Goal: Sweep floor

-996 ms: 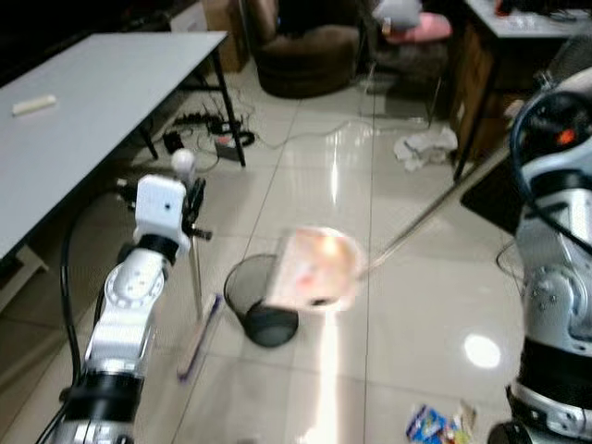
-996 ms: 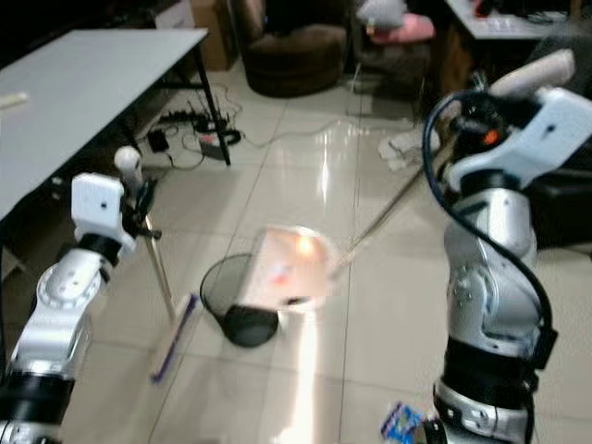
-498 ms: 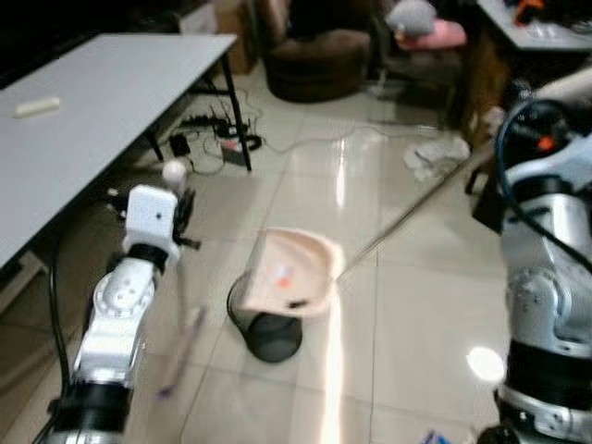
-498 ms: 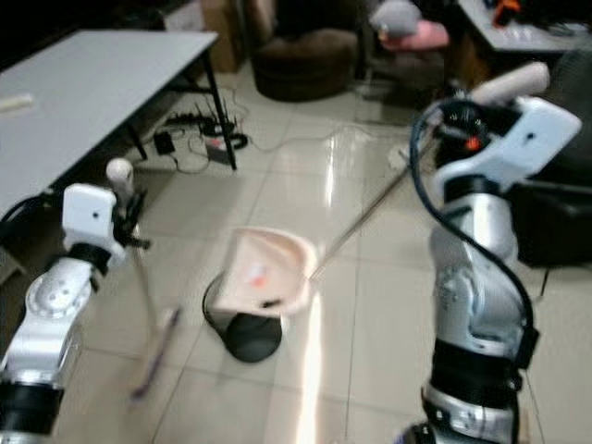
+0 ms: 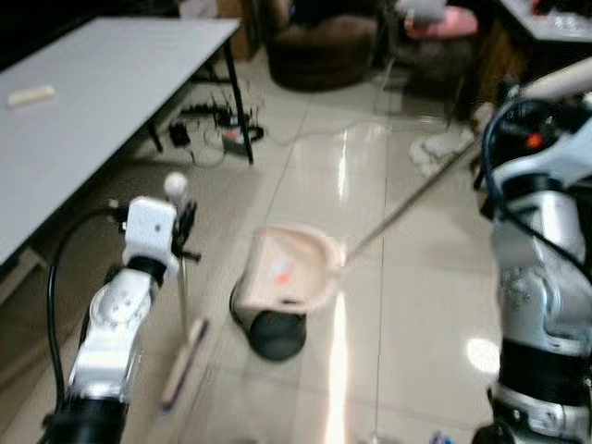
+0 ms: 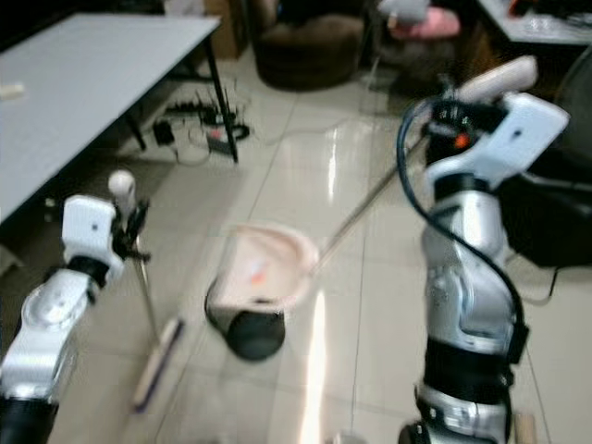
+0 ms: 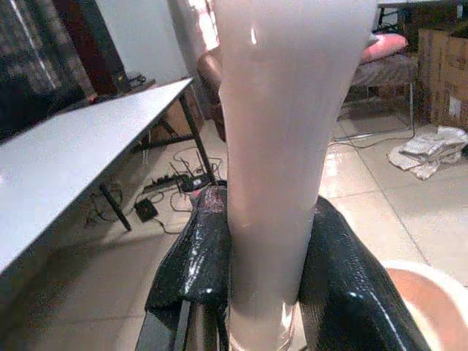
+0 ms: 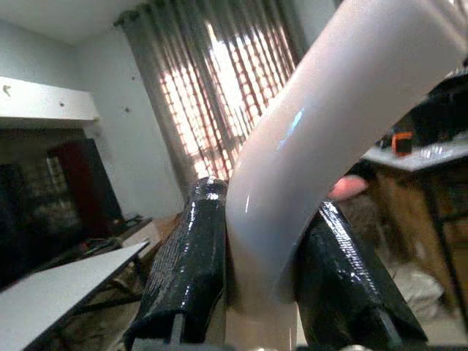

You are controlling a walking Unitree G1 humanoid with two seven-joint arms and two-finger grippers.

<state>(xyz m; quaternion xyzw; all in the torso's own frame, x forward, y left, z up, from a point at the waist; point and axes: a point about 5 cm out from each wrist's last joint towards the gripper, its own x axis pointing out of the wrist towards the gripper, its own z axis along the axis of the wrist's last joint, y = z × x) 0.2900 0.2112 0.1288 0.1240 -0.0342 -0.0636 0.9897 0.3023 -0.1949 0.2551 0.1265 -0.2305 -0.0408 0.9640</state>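
Two tools are at work. The left tool (image 7: 267,292) pinches the pale broom handle (image 7: 281,146) between its two black fingers (image 7: 194,270); below it the thin rod runs down to the broom head (image 5: 183,363), which lies on the tiled floor (image 5: 416,277), slightly blurred. The right tool (image 8: 252,292) is pressed onto the curved white dustpan handle (image 8: 322,131), and from it a long pole (image 5: 412,199) slants down and toward the left tool to the peach dustpan (image 5: 287,268). That pan sits tilted over the black round bin (image 5: 271,331), between the two tools. Beyond the left tool stands a grey tabletop (image 5: 102,83), with cables (image 5: 217,129) on the floor under its far end.
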